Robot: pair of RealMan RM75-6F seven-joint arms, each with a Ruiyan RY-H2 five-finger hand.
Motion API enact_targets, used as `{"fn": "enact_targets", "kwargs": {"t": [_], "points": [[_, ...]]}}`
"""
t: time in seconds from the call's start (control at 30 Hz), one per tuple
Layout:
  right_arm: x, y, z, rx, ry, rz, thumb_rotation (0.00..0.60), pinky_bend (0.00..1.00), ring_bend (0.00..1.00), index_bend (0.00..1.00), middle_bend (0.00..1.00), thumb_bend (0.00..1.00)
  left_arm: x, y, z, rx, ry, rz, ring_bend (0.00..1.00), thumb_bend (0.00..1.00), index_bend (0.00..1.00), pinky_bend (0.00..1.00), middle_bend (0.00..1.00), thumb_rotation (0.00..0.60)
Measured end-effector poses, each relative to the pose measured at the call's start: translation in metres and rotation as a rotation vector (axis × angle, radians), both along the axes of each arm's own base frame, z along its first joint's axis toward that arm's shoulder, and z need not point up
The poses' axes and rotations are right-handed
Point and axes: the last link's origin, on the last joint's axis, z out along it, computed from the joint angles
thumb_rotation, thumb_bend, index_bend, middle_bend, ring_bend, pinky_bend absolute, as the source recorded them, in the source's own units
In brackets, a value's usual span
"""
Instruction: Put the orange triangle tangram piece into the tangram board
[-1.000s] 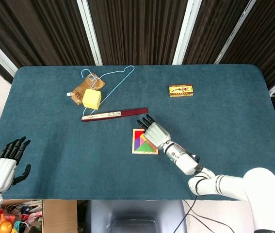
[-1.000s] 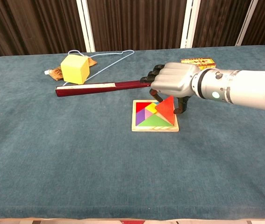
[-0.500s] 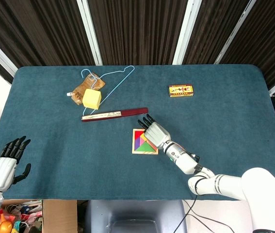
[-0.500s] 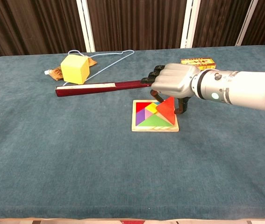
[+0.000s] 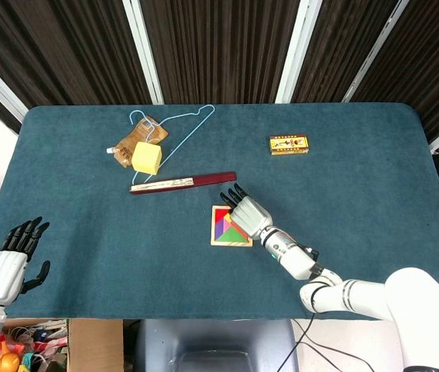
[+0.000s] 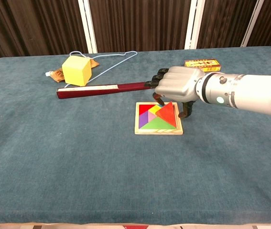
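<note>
My right robot hand [image 6: 176,88] pinches the orange triangle [image 6: 168,114] tilted over the tangram board [image 6: 158,129]; released crooked, it may not seat.

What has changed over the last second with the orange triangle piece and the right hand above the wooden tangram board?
The orange triangle tangram piece has come down: it stood higher over the square wooden tangram board, and now sits lower, within the frame, tilted rather than flat. The right hand barely moved and still holds it. The left hand, yellow cube, dark red strip and blue wire hanger stayed put.
</note>
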Motion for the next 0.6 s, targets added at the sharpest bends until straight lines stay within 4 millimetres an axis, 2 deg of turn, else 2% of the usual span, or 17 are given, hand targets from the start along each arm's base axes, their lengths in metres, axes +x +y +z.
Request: {"fn": "enact_targets", "kwargs": {"t": [0.4,0.6], "points": [[0.001,0.003,0.006,0.002,-0.015,-0.004,0.600,0.00,0.00,0.41,0.01,0.54,0.000,0.000,0.001,0.003,-0.003,-0.002,0.00,0.48,0.00,0.13,0.00,0.600],[-0.002,0.003,0.020,-0.013,-0.030,-0.020,0.600,0.00,0.00,0.40,0.00,0.54,0.002,-0.001,0.000,0.000,-0.002,-0.007,0.00,0.48,0.00,0.13,0.00,0.600]]}}
